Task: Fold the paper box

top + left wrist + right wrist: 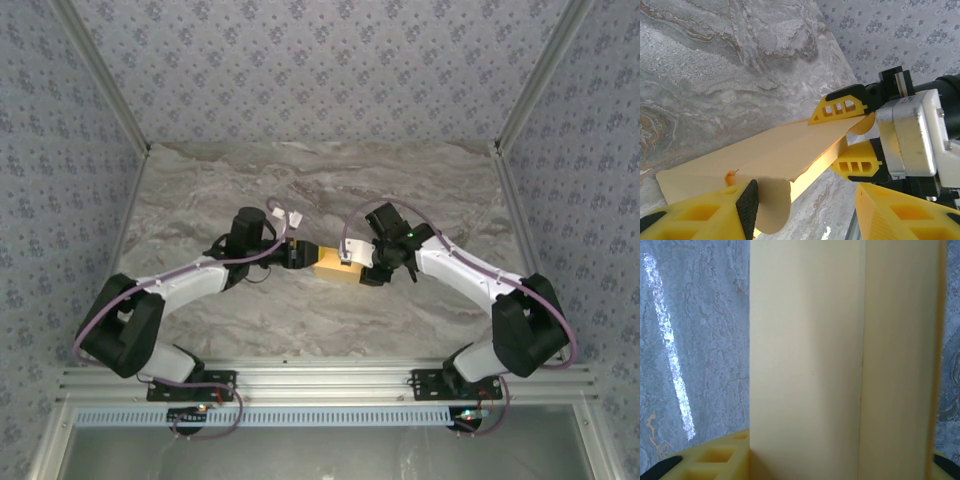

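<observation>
The paper box is a yellow-orange card piece held just above the marble table, at its middle, between the two arms. My right gripper is part open around its right end. In the left wrist view the right gripper's two yellow fingers reach around the far end of the box from above and below. The card stands between the jaws of my right gripper. My left gripper is open at the box's near end. A rounded flap hangs beside its black left pad, and the other finger stands well apart.
The marble table has patterned walls on three sides. An aluminium rail carrying both arm bases runs along the near edge. Purple cables loop along both arms.
</observation>
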